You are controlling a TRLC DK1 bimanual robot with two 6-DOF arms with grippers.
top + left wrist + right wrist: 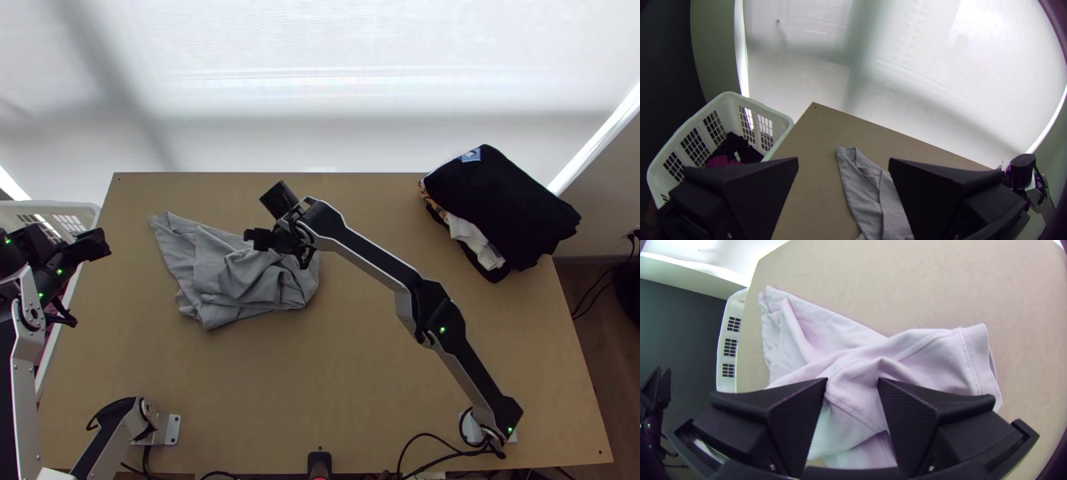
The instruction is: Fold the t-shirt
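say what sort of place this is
Probably a laundry-folding workstation: a grey shirt lies bunched on a wooden table, near folded dark clothes and a white basket holding more clothes.

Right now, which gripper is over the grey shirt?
The right gripper, fingers apart over the bunched shirt; the left gripper is out by the white basket.

t-shirt point(210, 268): on table point(336, 384), left half | clothes pile point(512, 208): table's far right | basket point(731, 113): beside left edge, garments point(732, 146) inside
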